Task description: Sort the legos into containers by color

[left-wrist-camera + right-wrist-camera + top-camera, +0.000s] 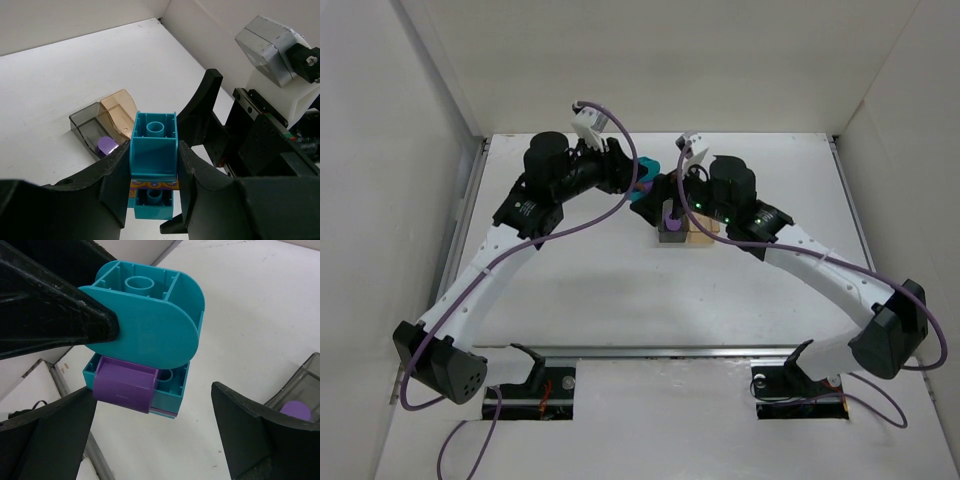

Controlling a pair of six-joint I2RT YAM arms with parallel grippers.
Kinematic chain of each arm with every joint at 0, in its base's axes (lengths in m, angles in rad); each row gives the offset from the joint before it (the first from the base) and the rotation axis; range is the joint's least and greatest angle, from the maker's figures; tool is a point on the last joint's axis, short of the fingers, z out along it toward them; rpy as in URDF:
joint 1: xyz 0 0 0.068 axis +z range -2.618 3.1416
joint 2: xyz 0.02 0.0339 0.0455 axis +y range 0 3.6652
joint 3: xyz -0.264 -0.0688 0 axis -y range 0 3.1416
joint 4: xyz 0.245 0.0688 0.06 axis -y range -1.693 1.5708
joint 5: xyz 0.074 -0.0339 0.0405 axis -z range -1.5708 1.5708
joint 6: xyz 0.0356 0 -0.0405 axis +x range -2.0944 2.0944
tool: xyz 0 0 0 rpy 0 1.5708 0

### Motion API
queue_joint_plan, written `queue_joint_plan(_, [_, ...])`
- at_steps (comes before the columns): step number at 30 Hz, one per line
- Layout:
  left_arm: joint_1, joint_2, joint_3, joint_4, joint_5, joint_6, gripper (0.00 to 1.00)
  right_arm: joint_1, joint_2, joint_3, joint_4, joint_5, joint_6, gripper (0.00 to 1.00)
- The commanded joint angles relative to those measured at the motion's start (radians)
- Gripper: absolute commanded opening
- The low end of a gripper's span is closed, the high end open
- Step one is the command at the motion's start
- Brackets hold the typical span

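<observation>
My left gripper (153, 170) is shut on a stack of legos (153, 150): a teal brick over an orange-purple plate and a second teal brick. It holds the stack above the table. In the top view the stack (646, 168) hangs behind the containers. In the right wrist view the stack (150, 335) shows a purple brick (125, 385) stuck on its side. My right gripper (155, 440) is open, with the stack just beyond its fingertips and untouched. The smoky grey bin (90, 127) holds one purple brick (106, 145). The amber bin (120, 111) joined to it looks empty.
The joined bins (684, 237) stand mid-table just under my right wrist. White walls enclose the table on the left, back and right. My right arm's body (270, 140) is close beside my left gripper.
</observation>
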Motion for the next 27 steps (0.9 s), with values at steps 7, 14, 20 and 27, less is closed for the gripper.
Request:
queue_joint_plan(7, [-0.004,-0.039,0.026,0.086,0.011,-0.065,0.0,0.008,0.048,0.054,0.162,0.01,0.086,0.96])
queue_joint_plan(14, [0.005,-0.039,0.017,0.086,0.029,-0.122,0.0,0.008,0.066,0.054,0.213,0.059,0.118,0.46])
queue_joint_plan(20, [0.018,-0.039,0.017,0.086,0.029,-0.154,0.0,0.008,0.075,0.044,0.213,0.068,0.118,0.01])
queue_joint_plan(27, [0.036,-0.03,0.026,0.086,-0.023,-0.1,0.0,0.008,0.056,0.003,0.213,0.056,0.109,0.0])
